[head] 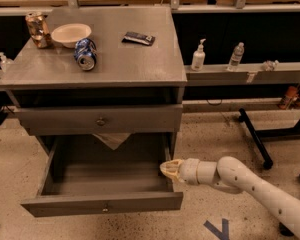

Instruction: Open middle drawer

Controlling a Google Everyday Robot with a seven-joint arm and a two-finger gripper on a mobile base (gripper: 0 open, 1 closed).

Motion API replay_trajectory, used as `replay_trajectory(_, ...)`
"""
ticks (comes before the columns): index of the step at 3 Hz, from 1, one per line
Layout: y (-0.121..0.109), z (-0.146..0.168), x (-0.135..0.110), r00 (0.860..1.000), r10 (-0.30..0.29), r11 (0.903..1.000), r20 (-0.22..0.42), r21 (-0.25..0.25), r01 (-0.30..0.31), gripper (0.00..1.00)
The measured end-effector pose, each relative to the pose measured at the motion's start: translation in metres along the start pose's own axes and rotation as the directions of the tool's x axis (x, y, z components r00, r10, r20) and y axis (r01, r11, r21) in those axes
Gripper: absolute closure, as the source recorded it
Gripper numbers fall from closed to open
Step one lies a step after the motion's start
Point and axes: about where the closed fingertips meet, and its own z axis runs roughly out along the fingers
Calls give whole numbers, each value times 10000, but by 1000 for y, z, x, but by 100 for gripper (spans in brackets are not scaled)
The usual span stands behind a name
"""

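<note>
The middle drawer (102,204) of the gray cabinet is pulled far out. Its flat front with a small round knob (106,208) faces me, and its deep gray box (105,176) looks empty. My gripper (169,168) comes in from the right on a white arm (250,184). It sits at the drawer's right side wall, near the front right corner and a little above the rim. It holds nothing that I can see. The shorter drawer above (100,120) stands almost shut. Any drawer lower down is hidden.
On the cabinet top (140,64) are a brown can (37,30), a white bowl (70,34), a blue can on its side (85,54) and a dark packet (138,38). A pale sheet (111,140) hangs under the upper drawer. Bottles (198,56) stand on a shelf to the right, above a black stand leg (255,139).
</note>
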Motion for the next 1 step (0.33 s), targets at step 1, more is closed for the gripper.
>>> replay_trajectory(1,-11,-65,0,9914,69,9909,1304,1322,-243,36)
